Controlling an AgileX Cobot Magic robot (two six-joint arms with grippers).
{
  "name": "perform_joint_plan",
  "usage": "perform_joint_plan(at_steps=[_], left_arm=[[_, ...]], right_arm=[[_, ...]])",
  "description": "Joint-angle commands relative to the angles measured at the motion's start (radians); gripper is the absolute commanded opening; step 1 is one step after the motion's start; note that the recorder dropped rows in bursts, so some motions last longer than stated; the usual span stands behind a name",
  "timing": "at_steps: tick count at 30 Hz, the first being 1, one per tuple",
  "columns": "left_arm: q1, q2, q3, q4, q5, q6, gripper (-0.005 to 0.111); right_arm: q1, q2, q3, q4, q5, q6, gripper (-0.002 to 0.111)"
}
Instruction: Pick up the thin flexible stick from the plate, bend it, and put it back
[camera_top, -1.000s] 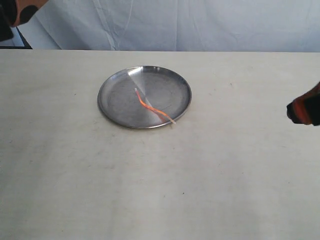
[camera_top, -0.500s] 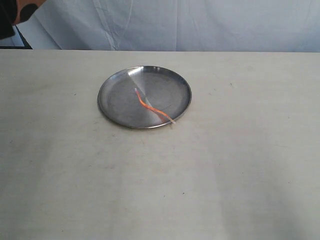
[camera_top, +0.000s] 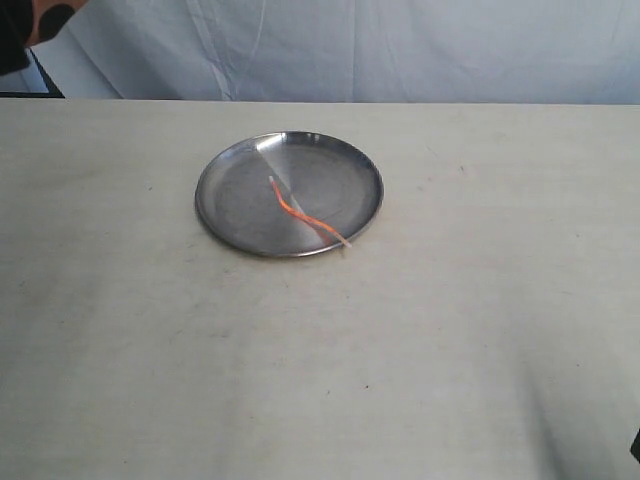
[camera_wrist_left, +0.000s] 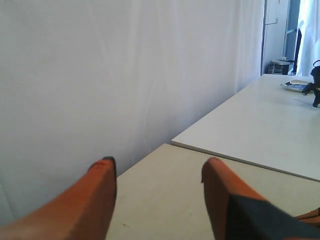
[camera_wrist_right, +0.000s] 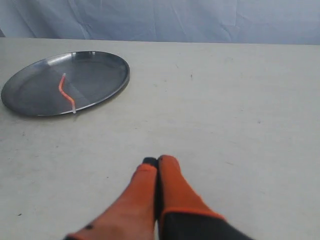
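The round silver plate (camera_top: 230, 205) lies on the table, towards the back and slightly left of centre. On it rests the thin orange-red stick (camera_top: 300, 214), kinked, with one whitish end over the plate's near rim. The right wrist view shows the same plate (camera_wrist_right: 100, 70) and stick (camera_wrist_right: 65, 93) well ahead of my right gripper (camera_wrist_right: 156, 161), which is shut with nothing between its orange fingers. My left gripper (camera_wrist_left: 157, 165) is open and empty, raised at the table's back edge and facing the white curtain. Only a corner of the left arm (camera_top: 25, 28) shows in the exterior view.
A white curtain (camera_top: 400, 50) hangs behind the table's back edge. In the left wrist view a second white table (camera_wrist_left: 260, 125) stands beyond the pale one, with small dark items at its far end.
The right gripper, seen at the right edge one second ago, has almost left the exterior view. The plate and stick have not moved.
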Motion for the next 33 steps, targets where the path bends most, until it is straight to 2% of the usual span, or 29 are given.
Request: perform_joint_plan(at_steps=[1, 14, 16, 18, 22, 26, 29, 33], left_arm=[[-0.001, -0.006, 0.006, -0.005, 0.004, -0.005, 0.051], [-0.001, -0.034, 0.006, -0.019, -0.004, -0.021, 0.051], [0.003, -0.051, 0.006, -0.046, 0.012, -0.073, 0.051], [0.035, -0.075, 0.019, -0.078, 0.037, -0.17, 0.051], [0.19, -0.144, 0.133, -0.282, 0.099, -0.36, 0.051], [0.331, -0.248, 0.326, -0.696, 0.186, -0.374, 0.051], [0.383, -0.35, 0.481, -0.843, 0.2, -0.373, 0.051], [0.413, -0.486, 0.631, -0.966, 0.255, -0.373, 0.051]], right_arm=[[-0.007, -0.008, 0.005, 0.007, -0.011, -0.002, -0.001], [-0.007, -0.008, 0.005, 0.007, -0.011, -0.002, -0.001], [-0.007, -0.008, 0.005, 0.007, -0.011, -0.002, -0.001], [-0.007, -0.008, 0.005, 0.007, -0.011, -0.002, -0.001], [-0.007, -0.008, 0.005, 0.007, -0.011, -0.002, -0.001], [-0.007, -0.008, 0.005, 0.007, -0.011, -0.002, -0.001], [-0.007, -0.008, 0.005, 0.007, -0.011, -0.002, -0.001], [-0.007, -0.008, 0.005, 0.007, -0.011, -0.002, -0.001]])
